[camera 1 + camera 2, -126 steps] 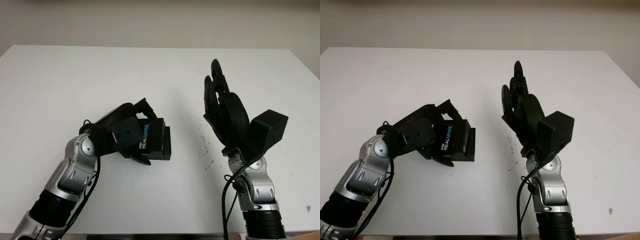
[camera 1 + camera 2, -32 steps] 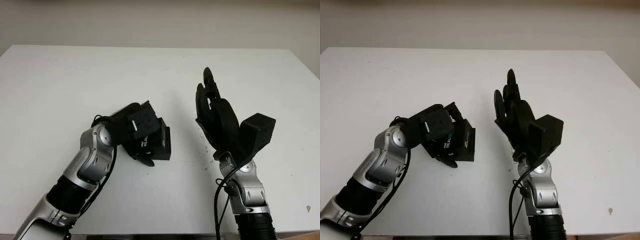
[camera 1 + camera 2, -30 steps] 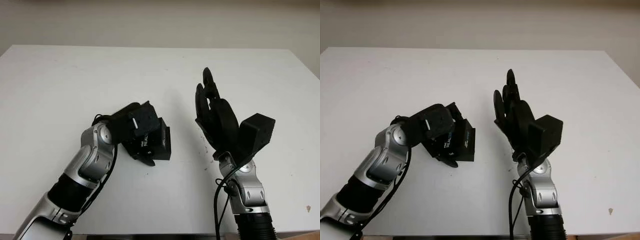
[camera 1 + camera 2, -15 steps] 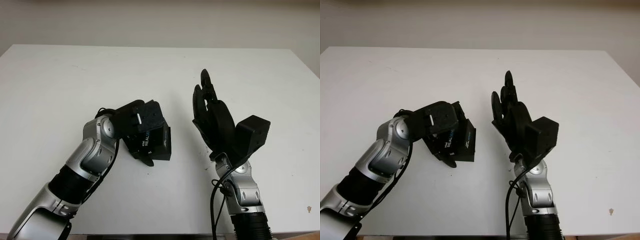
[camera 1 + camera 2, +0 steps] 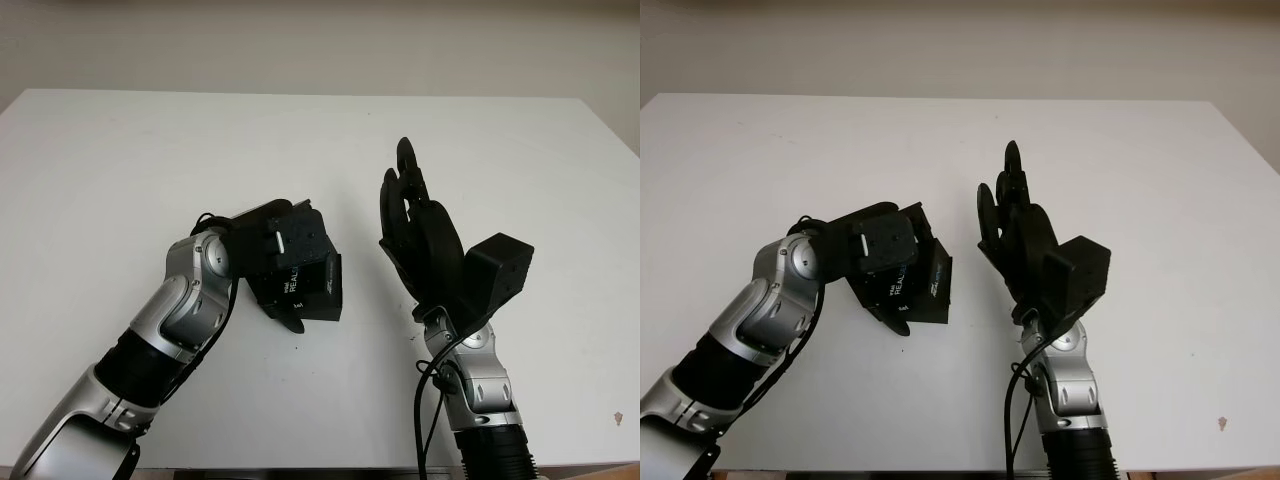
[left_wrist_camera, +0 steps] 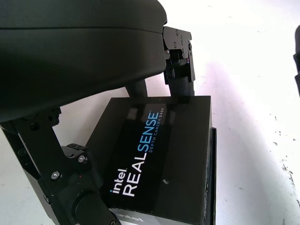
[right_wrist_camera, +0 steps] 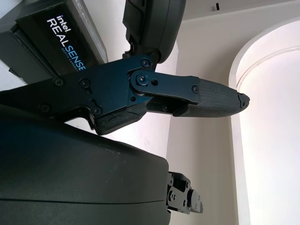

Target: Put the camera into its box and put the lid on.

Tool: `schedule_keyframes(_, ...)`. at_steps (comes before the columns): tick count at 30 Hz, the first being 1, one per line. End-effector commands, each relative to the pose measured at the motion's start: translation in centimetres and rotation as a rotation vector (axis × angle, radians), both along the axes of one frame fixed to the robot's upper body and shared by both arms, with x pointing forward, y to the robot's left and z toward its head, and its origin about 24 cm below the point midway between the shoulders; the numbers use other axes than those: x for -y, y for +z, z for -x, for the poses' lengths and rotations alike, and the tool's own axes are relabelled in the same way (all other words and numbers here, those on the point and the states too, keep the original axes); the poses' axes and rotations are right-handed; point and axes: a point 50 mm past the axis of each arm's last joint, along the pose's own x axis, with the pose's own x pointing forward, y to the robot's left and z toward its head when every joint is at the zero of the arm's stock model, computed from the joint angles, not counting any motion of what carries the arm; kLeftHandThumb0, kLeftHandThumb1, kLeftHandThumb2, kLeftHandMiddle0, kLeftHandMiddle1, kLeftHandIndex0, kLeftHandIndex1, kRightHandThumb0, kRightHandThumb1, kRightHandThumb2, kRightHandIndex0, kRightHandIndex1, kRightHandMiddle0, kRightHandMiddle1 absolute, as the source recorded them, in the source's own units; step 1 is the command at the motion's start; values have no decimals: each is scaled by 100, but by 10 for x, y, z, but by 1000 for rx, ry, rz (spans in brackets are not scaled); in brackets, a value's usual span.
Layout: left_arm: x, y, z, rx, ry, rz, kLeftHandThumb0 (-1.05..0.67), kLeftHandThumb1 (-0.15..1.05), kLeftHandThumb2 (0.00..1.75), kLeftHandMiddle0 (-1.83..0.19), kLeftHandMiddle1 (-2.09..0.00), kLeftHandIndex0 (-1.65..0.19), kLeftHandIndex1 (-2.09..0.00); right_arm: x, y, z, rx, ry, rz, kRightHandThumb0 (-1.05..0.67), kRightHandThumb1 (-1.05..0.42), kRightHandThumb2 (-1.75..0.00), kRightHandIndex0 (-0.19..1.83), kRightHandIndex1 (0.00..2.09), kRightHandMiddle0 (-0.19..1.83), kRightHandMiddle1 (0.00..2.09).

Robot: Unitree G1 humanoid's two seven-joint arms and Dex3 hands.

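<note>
A black box (image 5: pixel 322 290) with an "intel REALSENSE" lid (image 6: pixel 159 154) lies on the white table (image 5: pixel 120 160), a little left of centre. The lid sits on the base, whose edge (image 6: pixel 213 178) juts out along one side. My left hand (image 5: pixel 285 262) is over the box from the left, shut on the lid, with one finger (image 6: pixel 178 70) at its far edge and another (image 6: pixel 70 187) at its near edge. My right hand (image 5: pixel 420 230) is open and raised upright to the right of the box (image 7: pixel 51 37), apart from it. The camera itself is hidden.
Bare white tabletop spreads behind and on both sides of the box. The table's front edge runs close under both forearms. A small brown speck (image 5: pixel 615 415) marks the near right corner.
My left forearm has swung inward and the wrist has turned over the box, which has stayed put. The raised right hand has drifted a little to the left.
</note>
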Motion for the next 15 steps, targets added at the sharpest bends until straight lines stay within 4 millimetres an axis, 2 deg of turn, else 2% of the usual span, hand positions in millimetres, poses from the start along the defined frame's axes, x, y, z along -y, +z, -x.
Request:
schedule_keyframes(1, 4, 4, -2, -3, -16, -14, -24, 105, 30, -19, -180, -23, -182, -3, 3, -1, 20, 3, -8, -75, -105, -57, -19, 0, -19, 0)
schedule_keyframes(2, 4, 6, -3, -5, -15, -18, -23, 105, 31, -16, -194, -24, -192, -4, 3, -1, 16, 4, -14, -75, -105, -57, -19, 0, -19, 0)
schedule_keyframes(4, 4, 8, -3, -5, -14, -15, -23, 105, 31, -11, -193, -26, -195, -5, 3, -2, 11, 1, -25, -76, -105, -57, -19, 0, -19, 0)
schedule_keyframes(5, 4, 9, -4, -6, -14, -9, -23, 105, 31, -11, -185, -28, -191, -5, 3, -2, 13, 1, -28, -75, -105, -56, -19, 0, -19, 0)
schedule_keyframes(6, 4, 10, -4, -9, -11, 1, -23, 105, 31, -8, -195, -31, -190, -6, 3, -2, 13, 0, -29, -76, -105, -56, -19, 0, -19, 0)
schedule_keyframes(8, 5, 10, -4, -16, -8, 19, -22, 105, 32, -9, -197, -28, -190, -6, 3, -1, 12, -1, -29, -76, -105, -55, -19, 0, -19, 0)
schedule_keyframes(10, 6, 9, -5, -33, -2, 28, -21, 105, 34, -10, -187, -23, -190, -6, 2, -1, 11, -4, -29, -76, -105, -55, -19, 0, -19, 0)
schedule_keyframes(12, 7, 9, -5, -52, 3, 31, -21, 105, 34, -12, -182, -15, -178, -6, 2, -1, 9, -6, -36, -75, -105, -55, -19, 0, -19, 0)
schedule_keyframes(15, 7, 8, -6, -64, 1, 34, -20, 105, 36, -14, -172, -19, -174, -6, 1, -1, 10, -7, -36, -74, -105, -55, -19, 0, -19, 0)
